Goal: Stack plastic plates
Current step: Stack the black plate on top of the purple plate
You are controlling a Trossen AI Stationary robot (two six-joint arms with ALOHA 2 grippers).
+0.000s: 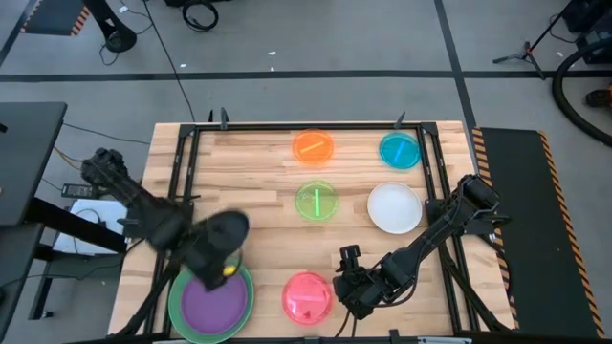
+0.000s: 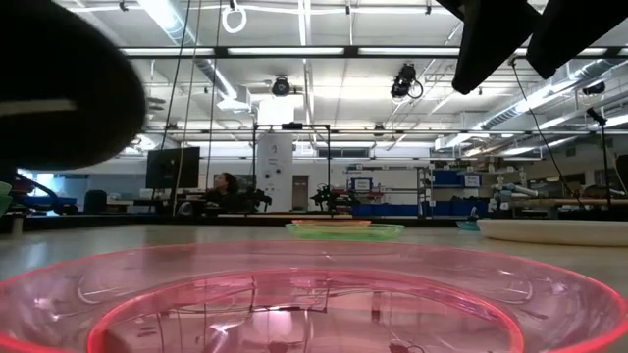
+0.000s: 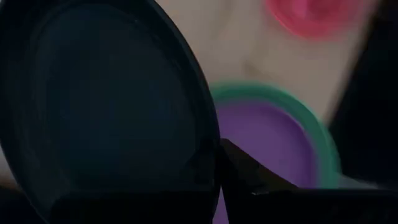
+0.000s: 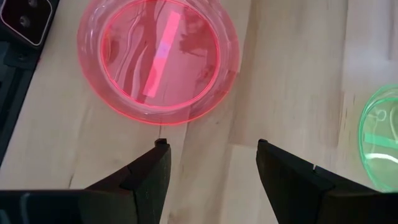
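Looking at the table from above, the stack is only just getting started. At the near left corner a medium purple plastic plate (image 1: 212, 306) already sits inside a large green plastic plate (image 1: 179, 308), so that's two down. The left gripper (image 1: 228, 270) hovers right over that pile with a medium black plastic plate (image 3: 106, 106) clamped at its rim, tilted rather than flat, and by the look of it not yet set down on the purple one (the wrist view shows purple and green right behind the black disc).

Everything else lies loose on the wooden table (image 1: 263, 191): a small translucent pink plate (image 1: 307, 296) near the front, a small lime translucent plate (image 1: 316, 202) in the middle, a small orange translucent plate (image 1: 313, 146) and a small cyan translucent plate (image 1: 400, 150) along the far edge, and a medium white plastic plate (image 1: 394, 207) on the right. None of them touch each other.

The right gripper (image 4: 211, 165) sits just beside the pink plate with its fingers spread wide and nothing between them, so my guess is pink is its next target. I only spot one green plate; a second could be hiding under the first.

Roughly a third done, I'd say, with black about to go on.
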